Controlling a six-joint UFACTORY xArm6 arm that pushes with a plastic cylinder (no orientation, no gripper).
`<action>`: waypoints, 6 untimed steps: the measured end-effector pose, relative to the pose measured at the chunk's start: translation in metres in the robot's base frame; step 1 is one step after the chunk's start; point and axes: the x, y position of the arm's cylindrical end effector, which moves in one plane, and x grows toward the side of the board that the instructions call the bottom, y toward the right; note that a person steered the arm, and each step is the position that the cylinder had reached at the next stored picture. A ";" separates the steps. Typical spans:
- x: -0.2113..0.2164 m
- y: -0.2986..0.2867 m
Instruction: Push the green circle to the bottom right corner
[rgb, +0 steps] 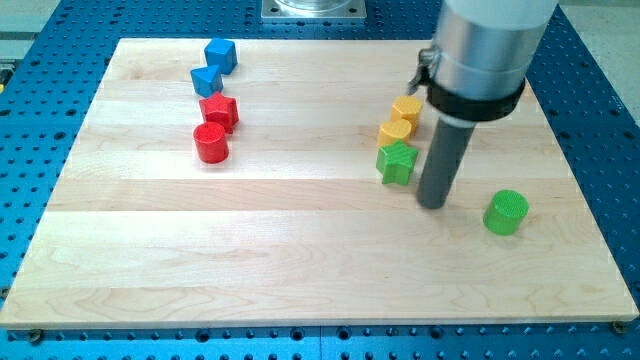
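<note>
The green circle (506, 212) stands on the wooden board (300, 260) at the view's right, a little below mid-height. My tip (433, 204) rests on the board to the left of it, with a clear gap between them. A green star-shaped block (397, 163) sits just left of the rod, close to it.
Two yellow blocks (406, 109) (395, 132) lie above the green star. At the upper left are two blue blocks (220, 54) (205, 81), a red star-like block (219, 111) and a red cylinder (211, 143). The arm's grey body (485, 50) hangs over the upper right.
</note>
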 end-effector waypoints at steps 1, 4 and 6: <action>-0.001 0.042; 0.037 -0.030; -0.042 -0.114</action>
